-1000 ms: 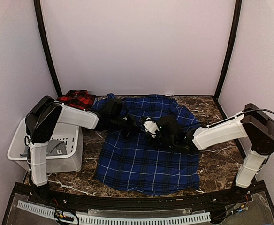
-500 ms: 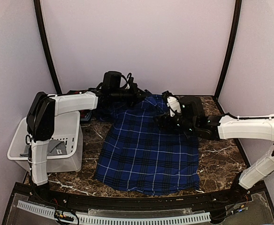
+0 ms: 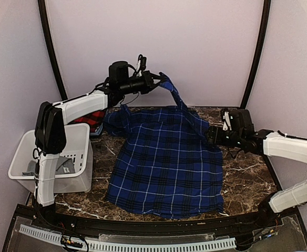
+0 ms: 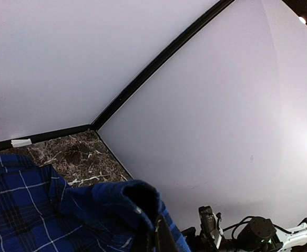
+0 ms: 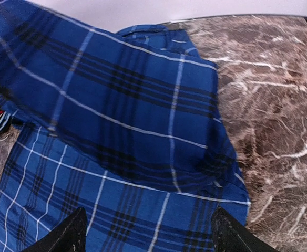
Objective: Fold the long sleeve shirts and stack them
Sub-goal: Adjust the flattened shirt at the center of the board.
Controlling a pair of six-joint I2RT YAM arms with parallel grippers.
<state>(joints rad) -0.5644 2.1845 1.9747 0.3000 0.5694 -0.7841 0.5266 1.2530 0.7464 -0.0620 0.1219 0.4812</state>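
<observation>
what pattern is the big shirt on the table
The shirt is dark blue plaid, thin white lines; clearest in right wrist view.

The space is closed in by a plain pale back wall (image 3: 153, 47) and two pale side walls, one at the left (image 3: 11, 79) and one at the right (image 3: 295, 68). The corners between them are marked by a left black strip (image 3: 51, 52) and a right black strip (image 3: 256, 52). The worktop (image 3: 248, 184) is finished in dark brown marble crossed by white veins, and its near edge is bordered by a black rail (image 3: 159, 227) along which a white slotted strip (image 3: 143, 244) is laid. In the left wrist view a small piece of pale tape (image 4: 21, 142) is seen at the foot of the wall.
</observation>
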